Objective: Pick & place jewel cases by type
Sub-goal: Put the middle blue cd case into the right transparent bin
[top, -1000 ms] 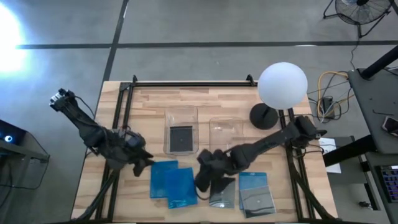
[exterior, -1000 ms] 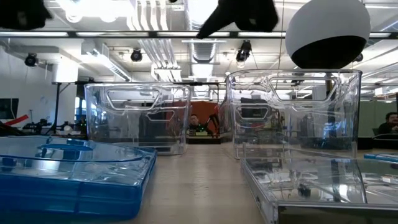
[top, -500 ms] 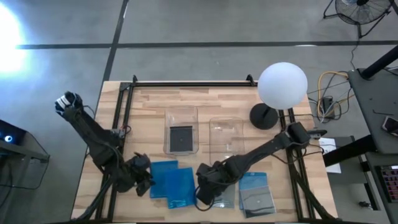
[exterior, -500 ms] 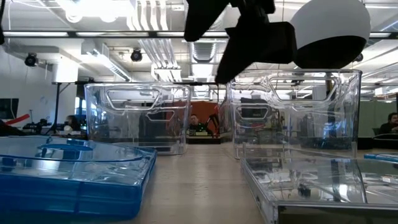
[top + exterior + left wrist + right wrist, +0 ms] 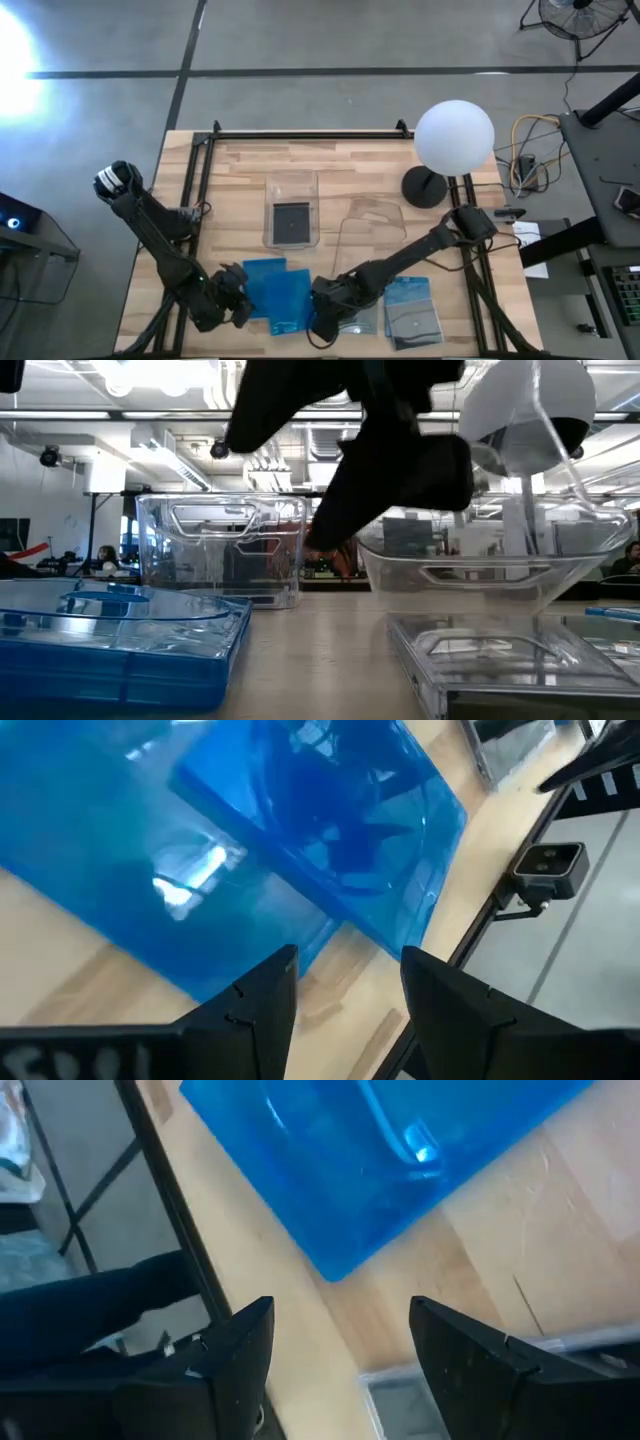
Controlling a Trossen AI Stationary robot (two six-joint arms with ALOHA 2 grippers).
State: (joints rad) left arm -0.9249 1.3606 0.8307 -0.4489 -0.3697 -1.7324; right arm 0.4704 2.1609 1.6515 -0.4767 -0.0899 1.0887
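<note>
Two bright blue jewel cases [image 5: 275, 292] lie overlapping near the table's near edge, also in the low view [image 5: 120, 640]. A clear-and-dark case [image 5: 358, 318] and a blue and a dark case [image 5: 412, 310] lie to their right. One dark case [image 5: 291, 222] lies in the left clear bin. My left gripper [image 5: 238, 300] is open at the blue cases' left edge [image 5: 300, 850], fingers [image 5: 260, 995] short of it. My right gripper [image 5: 320, 325] is open, low over the table between the blue cases' corner [image 5: 340, 1260] and the clear case [image 5: 470, 1380].
The right clear bin [image 5: 365, 235] is tipped, with my right arm [image 5: 400, 450] across it; in the low view it stands slanted [image 5: 500, 570]. The left clear bin [image 5: 290, 205] stands upright. A white globe lamp [image 5: 452, 135] stands at the far right. The table's near edge is close to both grippers.
Both grippers have moved toward the near edge and down, the left to the blue cases' left side, the right to their right side. The right arm has swept low across the right clear bin, which has tipped from upright to slanted. The cases have stayed put.
</note>
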